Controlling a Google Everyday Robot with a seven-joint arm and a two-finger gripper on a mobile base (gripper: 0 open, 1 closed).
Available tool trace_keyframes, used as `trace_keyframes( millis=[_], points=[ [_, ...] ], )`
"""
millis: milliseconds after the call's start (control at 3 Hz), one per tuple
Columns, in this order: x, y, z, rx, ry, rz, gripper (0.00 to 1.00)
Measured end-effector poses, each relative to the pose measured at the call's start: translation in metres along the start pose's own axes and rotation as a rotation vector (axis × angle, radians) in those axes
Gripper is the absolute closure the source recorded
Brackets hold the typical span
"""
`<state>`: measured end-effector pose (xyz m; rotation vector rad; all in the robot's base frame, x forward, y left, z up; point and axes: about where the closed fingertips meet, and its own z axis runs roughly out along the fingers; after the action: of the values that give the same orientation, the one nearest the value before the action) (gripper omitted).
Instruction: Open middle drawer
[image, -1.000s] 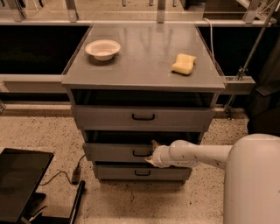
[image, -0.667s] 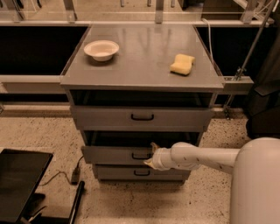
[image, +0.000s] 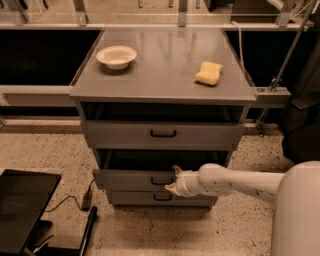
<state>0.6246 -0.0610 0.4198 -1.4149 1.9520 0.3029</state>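
Note:
The grey metal cabinet has three drawers. The middle drawer (image: 130, 179) has a low flat front and a small black loop handle (image: 160, 181) at its centre. Its front stands slightly forward of the bottom drawer (image: 155, 198), with a dark gap above it. My gripper (image: 172, 180) is on the end of the white arm (image: 235, 181), which reaches in from the right. It is right at the handle's right end. Whether it holds the handle does not show.
The taller top drawer (image: 162, 134) is above. On the cabinet top (image: 165, 75) sit a white bowl (image: 116, 56) and a yellow sponge (image: 209, 73). A black flat object (image: 22, 207), a cable and a dark rod (image: 87, 230) lie on the speckled floor at left.
The gripper and arm have shifted slightly outward at the middle drawer's handle. The drawer front has come a little further out.

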Motion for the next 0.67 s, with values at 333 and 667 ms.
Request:
trace_keyframes(
  millis=[333,667],
  points=[
    [-0.0031,-0.0008,-0.0035,0.000,0.000,0.000,1.00],
    [-0.0007,0.0090,-0.0094,-0.017,-0.013,0.022,1.00]
  ],
)
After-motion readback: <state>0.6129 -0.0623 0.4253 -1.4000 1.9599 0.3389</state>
